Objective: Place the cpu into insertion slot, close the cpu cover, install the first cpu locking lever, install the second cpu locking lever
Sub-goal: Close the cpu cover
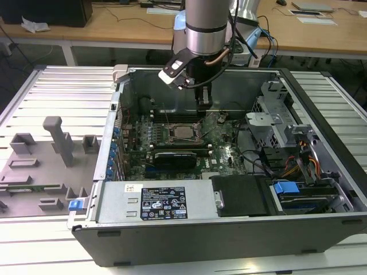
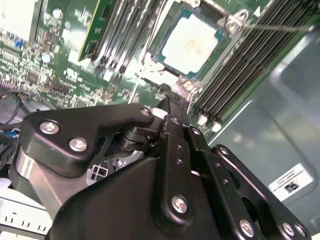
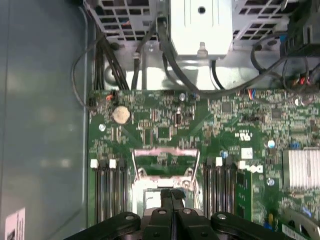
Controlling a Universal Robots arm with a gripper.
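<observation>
Cpu: the small flat square chip with a dull silver-beige metal top (image 2: 192, 42) is seen lying flat inside the square silver-framed insertion slot (image 2: 159, 53). Placement is judged done.
Cpu cover: the thin silver metal frame plate with a central window (image 3: 165, 150) is seen standing up from one edge of the insertion slot, with green board showing through the window. Closing is judged not yet done.
Locking levers: a thin silver wire lever (image 2: 280, 27) is seen reaching away from the insertion slot over the long black memory slots (image 2: 250, 60) and is judged unlatched. A second lever can be made out, standing up beside the insertion slot. Both installs are judged left to do.
Pincer: the black two-fingered pincer (image 3: 172, 196) is held close above the insertion slot, beside the raised cover. Its fingers are pressed together, and nothing is seen between them.
Setting: the insertion slot is set in a green motherboard (image 3: 160, 125) inside an open dark grey computer case (image 1: 229, 235).
Progress: one step of four is judged complete.
</observation>
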